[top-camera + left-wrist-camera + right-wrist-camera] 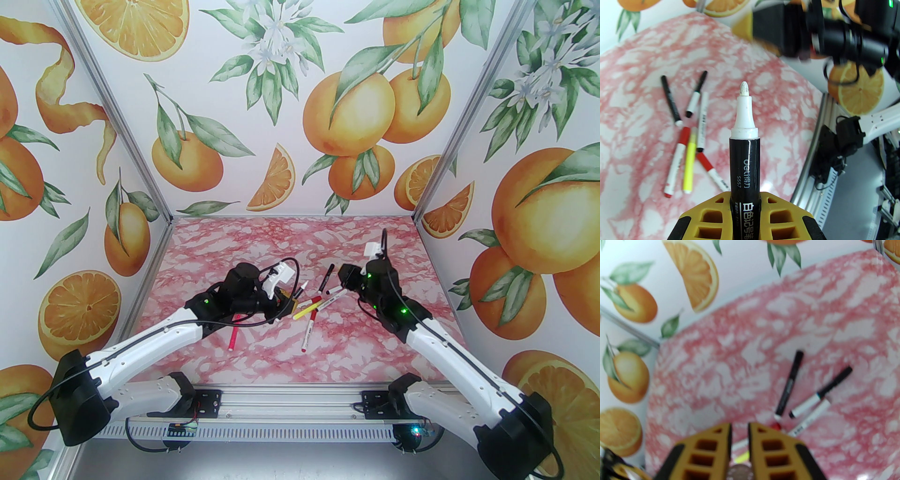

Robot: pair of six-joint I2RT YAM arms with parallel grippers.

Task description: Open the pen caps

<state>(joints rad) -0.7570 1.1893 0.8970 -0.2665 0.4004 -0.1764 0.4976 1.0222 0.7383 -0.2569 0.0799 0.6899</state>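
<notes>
Left wrist view: the left claw (pixel 745 194) was clamped on a black marker (pixel 745 159), with a yellow finger (pixel 710 211) pressed to each side of the barrel.
Black marker: it stood straight out of the claw, raised above the counter (pixel 635 70), with white lettering along its barrel.
Marker tip: the white nib (pixel 744 88) was bare and uncapped, smudged grey at the point.
Right claw: in the right wrist view the right claw (pixel 740 426) hung above the counter, its fingers drawn close with only a narrow slit between them.
Grey shape: a blurred round grey shape (pixel 738 470) sat between the fingers at the bottom edge of that view. I could not tell what it was.
Loose pens: a cluster lay flat on the counter between the two claws, some crossing or touching.
Red caps: two white pens in the cluster wore red caps (pixel 684 137), and these two lay on either side of a yellow pen (pixel 690 161).
Black pens: an all-black pen (pixel 670 99) lay beside a black-and-white pen (pixel 695 98), and a plain white pen (pixel 702 121) was just beside that one.
Pink pen: in the top view a pink pen (pixel 233 333) lay apart from the cluster, partly under the left arm.
Counter: the surface was pink and white marble-patterned.
Walls: the walls (pixel 300 117) were printed with oranges and leaves and stood on three sides of the counter.
</notes>
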